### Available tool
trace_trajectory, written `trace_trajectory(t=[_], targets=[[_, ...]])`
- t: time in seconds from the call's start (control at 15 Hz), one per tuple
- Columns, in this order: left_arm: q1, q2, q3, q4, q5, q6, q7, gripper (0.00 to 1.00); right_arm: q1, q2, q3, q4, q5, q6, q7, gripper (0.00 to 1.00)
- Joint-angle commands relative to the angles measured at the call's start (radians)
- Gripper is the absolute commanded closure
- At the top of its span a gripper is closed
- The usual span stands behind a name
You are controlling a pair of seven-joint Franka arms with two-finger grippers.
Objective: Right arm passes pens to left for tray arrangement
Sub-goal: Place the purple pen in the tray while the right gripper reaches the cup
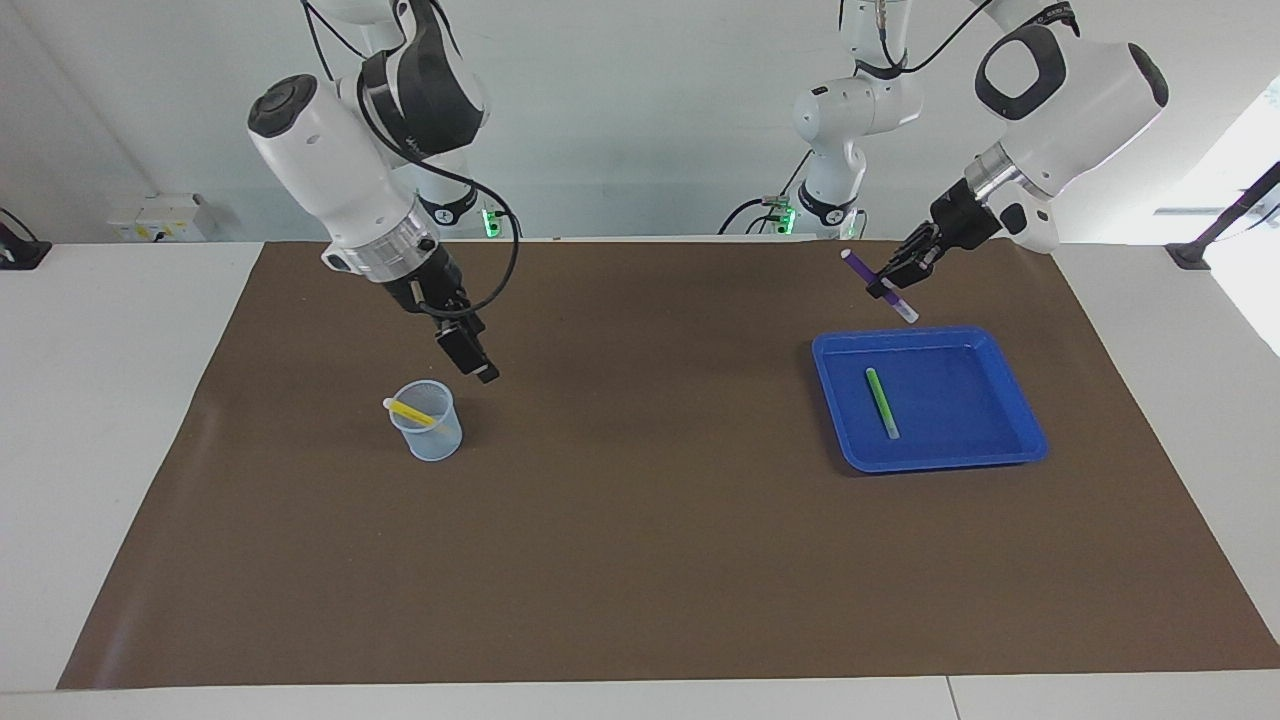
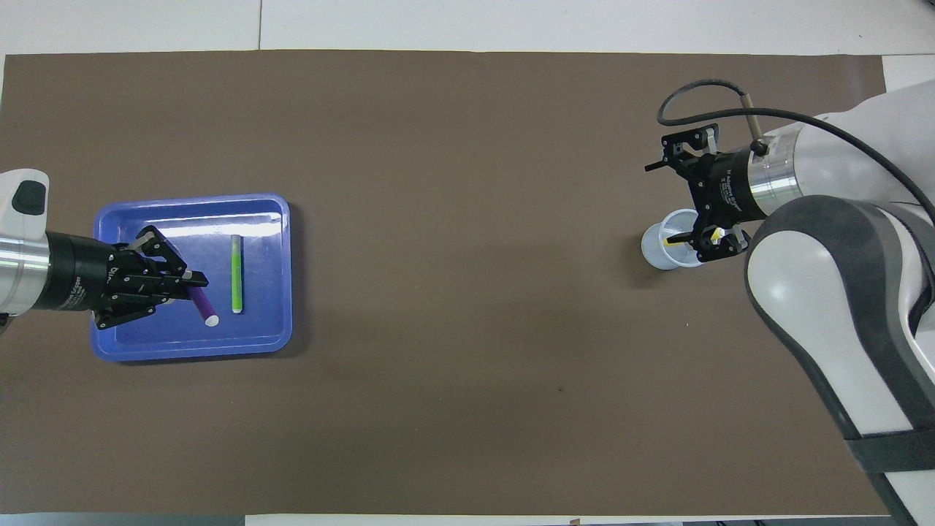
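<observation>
The left pincer is gripping the purple pen around its middle, holding it slanted in the air over the middle of the tray, whitish tip pointing down. The green pen is already lying flat inside the tray. If the purple pen is let go from up there at that slant, I'd guess it could bounce on its tip, roll against the green one or hop over the low rim onto the worktop.

At the right arm's end, the right pincer is hanging open just over the cup, where the yellow pen is leaning across the mouth. The cup looks light; a finger catching its rim on the way in could tip it and send the pen rolling.
</observation>
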Motion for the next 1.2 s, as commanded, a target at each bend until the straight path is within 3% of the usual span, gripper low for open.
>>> trace_trajectory(t=[0.0,0.27,0.6,0.8,1.14], targets=[[0.032,0.056,-0.005,-0.011,0.110,0.037,0.216,1.00,-0.003,-0.048,-0.038,-0.101,-0.047,0.044,-0.215,0.00],[0.032,0.211,-0.005,-0.002,0.329,0.163,0.436,1.00,-0.005,-0.078,-0.081,-0.196,-0.081,0.111,-0.556,0.00],[0.029,0.335,-0.005,-0.007,0.468,0.301,0.521,1.00,-0.005,-0.072,-0.146,-0.225,-0.078,0.158,-0.978,0.00],[0.032,0.361,-0.005,-0.016,0.469,0.324,0.519,1.00,-0.008,-0.070,-0.176,-0.269,-0.061,0.219,-1.167,0.00],[0.032,0.371,-0.005,-0.054,0.469,0.368,0.464,1.00,-0.010,-0.056,-0.203,-0.309,0.091,0.245,-1.428,0.01]])
